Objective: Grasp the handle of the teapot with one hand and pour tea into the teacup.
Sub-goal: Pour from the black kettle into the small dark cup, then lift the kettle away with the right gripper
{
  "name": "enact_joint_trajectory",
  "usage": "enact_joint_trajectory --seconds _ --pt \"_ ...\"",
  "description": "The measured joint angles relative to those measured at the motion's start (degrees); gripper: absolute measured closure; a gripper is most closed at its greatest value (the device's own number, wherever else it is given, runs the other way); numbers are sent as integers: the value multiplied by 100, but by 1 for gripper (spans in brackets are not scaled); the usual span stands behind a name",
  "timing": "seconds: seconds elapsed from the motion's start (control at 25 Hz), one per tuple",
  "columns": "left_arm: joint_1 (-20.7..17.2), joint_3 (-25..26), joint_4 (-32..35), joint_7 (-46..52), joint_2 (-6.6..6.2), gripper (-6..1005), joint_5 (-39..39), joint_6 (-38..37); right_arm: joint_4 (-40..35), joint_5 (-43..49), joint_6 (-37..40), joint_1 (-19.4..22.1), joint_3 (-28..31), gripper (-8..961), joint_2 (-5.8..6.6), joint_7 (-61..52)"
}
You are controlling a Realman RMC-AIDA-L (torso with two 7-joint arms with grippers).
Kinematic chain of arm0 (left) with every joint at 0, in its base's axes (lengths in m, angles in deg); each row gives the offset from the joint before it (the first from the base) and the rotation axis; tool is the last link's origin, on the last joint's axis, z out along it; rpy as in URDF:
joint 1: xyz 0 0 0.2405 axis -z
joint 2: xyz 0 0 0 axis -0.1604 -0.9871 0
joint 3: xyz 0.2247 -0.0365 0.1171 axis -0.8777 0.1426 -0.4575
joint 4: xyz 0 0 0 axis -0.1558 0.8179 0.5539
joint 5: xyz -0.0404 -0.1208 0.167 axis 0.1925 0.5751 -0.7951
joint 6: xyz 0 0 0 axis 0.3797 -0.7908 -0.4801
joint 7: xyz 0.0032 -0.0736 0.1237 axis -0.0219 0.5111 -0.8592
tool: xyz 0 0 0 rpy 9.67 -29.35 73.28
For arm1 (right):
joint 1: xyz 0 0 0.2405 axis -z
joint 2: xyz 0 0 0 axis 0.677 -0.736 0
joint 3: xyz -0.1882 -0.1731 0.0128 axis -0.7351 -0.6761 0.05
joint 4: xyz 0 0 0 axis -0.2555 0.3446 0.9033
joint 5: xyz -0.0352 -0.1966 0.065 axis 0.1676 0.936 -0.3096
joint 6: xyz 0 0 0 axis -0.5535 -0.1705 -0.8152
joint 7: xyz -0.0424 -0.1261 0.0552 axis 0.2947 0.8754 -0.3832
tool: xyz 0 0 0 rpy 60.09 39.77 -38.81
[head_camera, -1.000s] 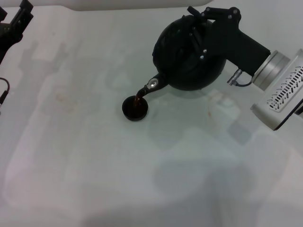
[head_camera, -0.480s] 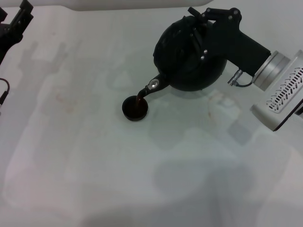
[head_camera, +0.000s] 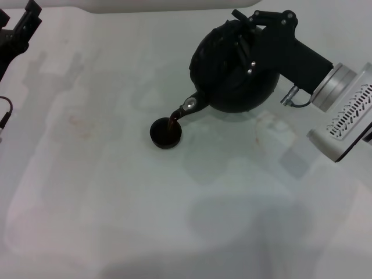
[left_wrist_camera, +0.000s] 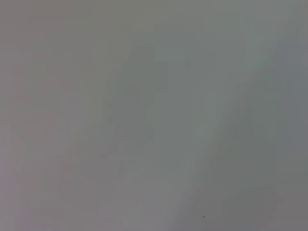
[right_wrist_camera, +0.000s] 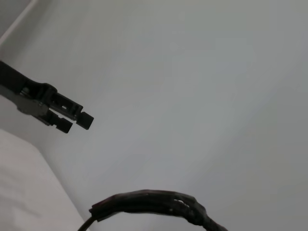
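The round black teapot point(head_camera: 229, 75) hangs tilted above the table, its silver-ringed spout point(head_camera: 188, 105) pointing down and left. A thin brown stream of tea runs from the spout into the small black teacup point(head_camera: 165, 132), which stands on the table and holds dark tea. My right gripper point(head_camera: 256, 35) is shut on the handle at the pot's top; in the right wrist view the ribbed handle point(right_wrist_camera: 149, 202) shows as a dark arc. My left gripper point(head_camera: 17, 32) is parked at the far left edge, open and holding nothing, and also shows far off as the left gripper point(right_wrist_camera: 53, 108).
The white table point(head_camera: 116, 209) carries faint stains left of the cup. A white wall or panel edge point(head_camera: 145, 4) runs along the back. The right arm's silver-and-white wrist point(head_camera: 346, 110) reaches in from the right edge.
The teapot and right gripper have shifted very slightly to the right. Tea keeps flowing into the cup. The left arm has not moved.
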State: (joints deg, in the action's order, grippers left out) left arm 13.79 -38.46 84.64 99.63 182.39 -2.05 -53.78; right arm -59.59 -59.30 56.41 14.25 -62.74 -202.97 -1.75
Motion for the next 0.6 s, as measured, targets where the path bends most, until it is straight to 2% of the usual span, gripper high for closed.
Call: enact_joint_trajectory --seconds 0.6 --pt "-3 0 0 24 0 113 1 0 5 -8 -10 6 7 833 0 57"
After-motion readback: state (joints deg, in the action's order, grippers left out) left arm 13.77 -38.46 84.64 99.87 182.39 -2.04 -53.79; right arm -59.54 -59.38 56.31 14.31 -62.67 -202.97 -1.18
